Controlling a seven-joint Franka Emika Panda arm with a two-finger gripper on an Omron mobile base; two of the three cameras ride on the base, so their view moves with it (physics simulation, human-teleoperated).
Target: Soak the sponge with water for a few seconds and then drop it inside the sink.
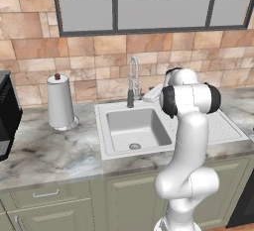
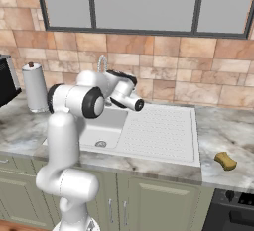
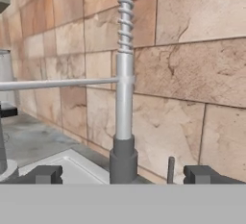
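End effector (image 3: 123, 174) wide, empty, facing coiled chrome faucet (image 3: 123, 98) just ahead. White rectangular sink (image 2: 163, 131) below. Tan oval sponge (image 2: 225, 161) far right on marble bench (image 2: 223, 131), long axis diagonal.

Faucet (image 1: 133, 84) base and sink (image 1: 115, 150) left side behind the arm.

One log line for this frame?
gripper: open, empty, facing coiled chrome faucet | yellow-tan sponge: counter right of white sink | water: off

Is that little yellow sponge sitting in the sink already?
No, the sponge lies on the counter to the right of the sink, well outside the basin.
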